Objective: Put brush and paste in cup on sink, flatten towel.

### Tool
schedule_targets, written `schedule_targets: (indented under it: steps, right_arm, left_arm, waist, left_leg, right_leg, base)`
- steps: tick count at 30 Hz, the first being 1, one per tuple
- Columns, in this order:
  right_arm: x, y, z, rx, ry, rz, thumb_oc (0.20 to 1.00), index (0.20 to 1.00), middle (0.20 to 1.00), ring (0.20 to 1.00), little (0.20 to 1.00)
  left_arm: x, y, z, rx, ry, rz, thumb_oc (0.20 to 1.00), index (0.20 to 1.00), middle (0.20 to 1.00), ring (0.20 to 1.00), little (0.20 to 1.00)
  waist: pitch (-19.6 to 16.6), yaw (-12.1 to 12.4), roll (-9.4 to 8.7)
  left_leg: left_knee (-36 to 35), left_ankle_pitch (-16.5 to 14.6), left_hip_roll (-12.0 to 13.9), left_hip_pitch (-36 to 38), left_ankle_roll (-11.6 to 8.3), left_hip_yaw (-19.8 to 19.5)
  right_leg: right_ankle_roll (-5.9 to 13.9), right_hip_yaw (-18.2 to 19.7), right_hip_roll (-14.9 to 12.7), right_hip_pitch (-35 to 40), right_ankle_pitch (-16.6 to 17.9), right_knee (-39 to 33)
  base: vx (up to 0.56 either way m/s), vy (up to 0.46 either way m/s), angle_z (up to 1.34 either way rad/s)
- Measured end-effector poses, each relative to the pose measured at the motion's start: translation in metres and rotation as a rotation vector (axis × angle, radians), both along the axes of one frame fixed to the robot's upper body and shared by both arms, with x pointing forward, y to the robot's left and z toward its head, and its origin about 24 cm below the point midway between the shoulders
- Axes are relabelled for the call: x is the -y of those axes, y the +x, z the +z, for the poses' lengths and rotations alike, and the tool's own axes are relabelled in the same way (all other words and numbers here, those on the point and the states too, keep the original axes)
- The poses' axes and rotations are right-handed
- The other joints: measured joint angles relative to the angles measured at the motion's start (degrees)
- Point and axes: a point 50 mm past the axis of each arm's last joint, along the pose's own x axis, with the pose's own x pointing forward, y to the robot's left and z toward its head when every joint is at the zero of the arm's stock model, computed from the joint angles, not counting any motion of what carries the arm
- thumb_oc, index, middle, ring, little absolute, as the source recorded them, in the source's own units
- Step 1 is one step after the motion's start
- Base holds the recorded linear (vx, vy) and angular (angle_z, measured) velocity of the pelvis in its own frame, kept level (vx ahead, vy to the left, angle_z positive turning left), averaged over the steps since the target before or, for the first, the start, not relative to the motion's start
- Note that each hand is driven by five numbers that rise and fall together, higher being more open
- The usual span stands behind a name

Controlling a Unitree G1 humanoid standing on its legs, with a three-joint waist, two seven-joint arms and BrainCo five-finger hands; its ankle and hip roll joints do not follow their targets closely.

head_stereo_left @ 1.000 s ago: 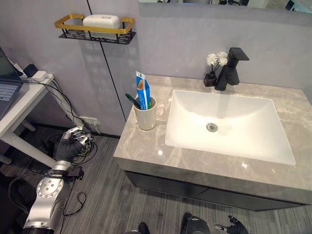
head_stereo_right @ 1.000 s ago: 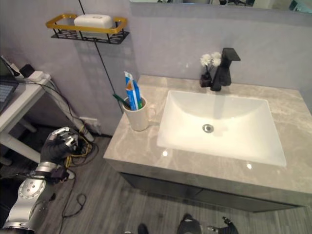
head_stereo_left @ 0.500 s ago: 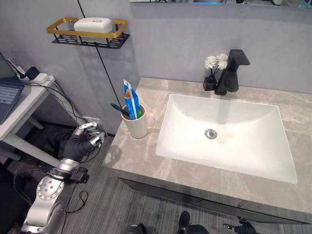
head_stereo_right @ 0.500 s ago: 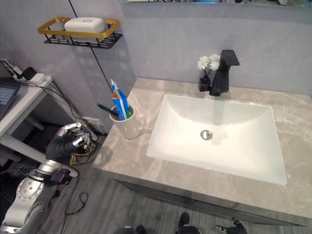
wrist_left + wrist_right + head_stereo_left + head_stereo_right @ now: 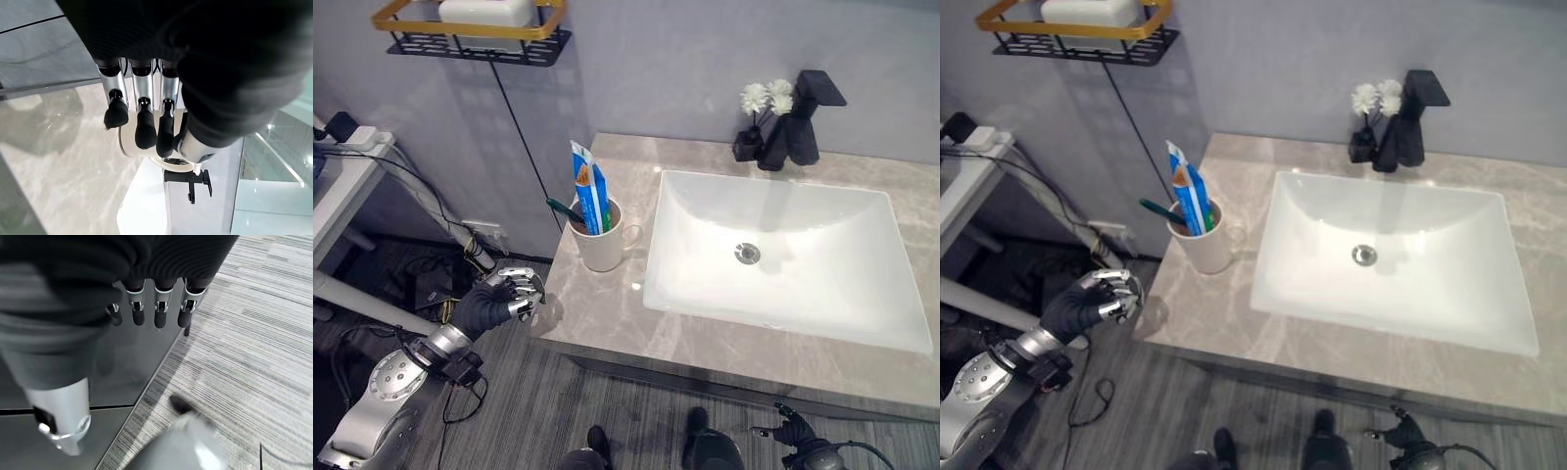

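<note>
Wall shelf (image 5: 470, 37), black wire with gold rail, mounted upper left; white plastic case (image 5: 481, 11) sits in it. Black faucet (image 5: 811, 116) stands at the back edge of the grey marble countertop (image 5: 607, 313), behind the basin. Small black vase with white flowers (image 5: 762, 110) just beside the faucet, on its left. White desk (image 5: 340, 201) at far left; a white power strip (image 5: 360, 137) lies on it with a black plug inserted. Floor (image 5: 529, 421) is grey wood-grain.
</note>
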Motion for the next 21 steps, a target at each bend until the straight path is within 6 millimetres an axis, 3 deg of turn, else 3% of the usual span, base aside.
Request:
schedule_targets:
  steps: [2, 3, 4, 7, 9, 12, 16, 21]
  right_arm:
    - [-0.010, -0.005, -0.005, -0.032, 0.019, 0.043, 1.000, 1.000, 1.000, 1.000, 1.000]
    - [-0.015, -0.011, -0.010, -0.056, 0.031, 0.046, 1.000, 1.000, 1.000, 1.000, 1.000]
    - [-0.013, -0.013, -0.010, -0.067, 0.026, 0.044, 1.000, 1.000, 1.000, 1.000, 1.000]
    - [0.008, -0.024, -0.005, -0.072, -0.016, -0.014, 1.000, 1.000, 1.000, 1.000, 1.000]
    - [0.021, -0.035, -0.002, -0.085, -0.055, -0.052, 1.000, 1.000, 1.000, 1.000, 1.000]
    - [0.035, -0.050, -0.001, -0.113, -0.097, -0.114, 1.000, 1.000, 1.000, 1.000, 1.000]
    - [0.026, -0.058, -0.005, -0.105, -0.061, -0.142, 1.000, 1.000, 1.000, 1.000, 1.000]
    - [0.004, -0.046, -0.008, -0.045, 0.001, -0.098, 1.000, 1.000, 1.000, 1.000, 1.000]
  left_arm:
    - [-0.008, 0.001, -0.006, -0.027, 0.020, 0.038, 0.200, 0.200, 0.200, 0.200, 0.200]
    - [-0.012, 0.000, -0.009, -0.035, 0.019, 0.060, 0.200, 0.200, 0.200, 0.200, 0.200]
    - [-0.011, -0.003, -0.014, -0.050, -0.004, 0.074, 0.200, 0.200, 0.200, 0.200, 0.200]
    - [0.000, -0.013, -0.034, -0.101, -0.102, 0.094, 0.200, 0.200, 0.200, 0.200, 0.200]
    - [0.003, -0.012, -0.034, -0.089, -0.126, 0.098, 0.200, 0.200, 0.200, 0.200, 0.200]
    - [0.008, -0.010, -0.035, -0.074, -0.147, 0.117, 0.200, 0.200, 0.200, 0.200, 0.200]
    - [0.005, -0.015, -0.044, -0.090, -0.137, 0.176, 0.200, 0.200, 0.200, 0.200, 0.200]
    - [0.002, -0.012, -0.052, -0.073, -0.146, 0.298, 0.200, 0.200, 0.200, 0.200, 0.200]
  waist:
    - [-0.26, 1.25, -2.29]
    - [-0.84, 1.77, -4.24]
    - [-0.98, 2.42, -4.25]
    - [-2.64, 0.13, -0.28]
    - [-3.12, -0.44, 0.39]
    - [-3.77, -1.75, 1.43]
    - [-3.52, -1.58, 0.64]
    - [-4.14, -2.19, 1.88]
  left_leg:
    - [0.12, 0.65, 0.15, -0.30, -1.13, -0.92]
    - [-0.07, 0.85, -0.32, -0.13, -1.82, -0.91]
    - [-0.03, 0.93, 0.21, 0.27, -2.78, -0.22]
    - [-0.92, 2.73, 5.48, 1.00, -5.44, -1.27]
    - [-1.05, 3.13, 6.96, 0.74, -6.05, -1.88]
    - [-2.33, 3.58, 7.40, 0.62, -6.99, -2.06]
    - [-2.78, 3.83, 6.94, -0.06, -7.32, -2.14]
    - [-2.81, 4.10, 6.25, -1.60, -7.13, -3.22]
  right_leg:
    - [1.01, 0.35, -0.80, 3.56, 3.39, -7.38]
    - [1.09, -1.00, -0.56, 5.12, 3.68, -9.84]
    - [1.84, -1.35, 0.52, 6.49, 2.37, -12.69]
    - [-0.49, -3.04, 6.82, 10.64, 4.27, -18.94]
    - [-1.04, -3.32, 8.30, 10.79, 3.91, -18.96]
    - [-1.20, -4.40, 8.83, 10.75, 3.54, -19.29]
    - [-1.12, -4.38, 8.33, 9.55, 4.01, -19.43]
    - [-1.14, -4.95, 7.74, 8.59, 4.49, -19.43]
  base:
    - [0.02, -0.092, 0.14]
    - [0.04, -0.095, -0.12]
    - [0.07, -0.146, -0.19]
    - [0.04, -0.132, -0.06]
    - [0.02, -0.072, 0.05]
    - [0.03, -0.057, 0.12]
    - [0.01, -0.001, 0.02]
    - [0.02, 0.028, 0.09]
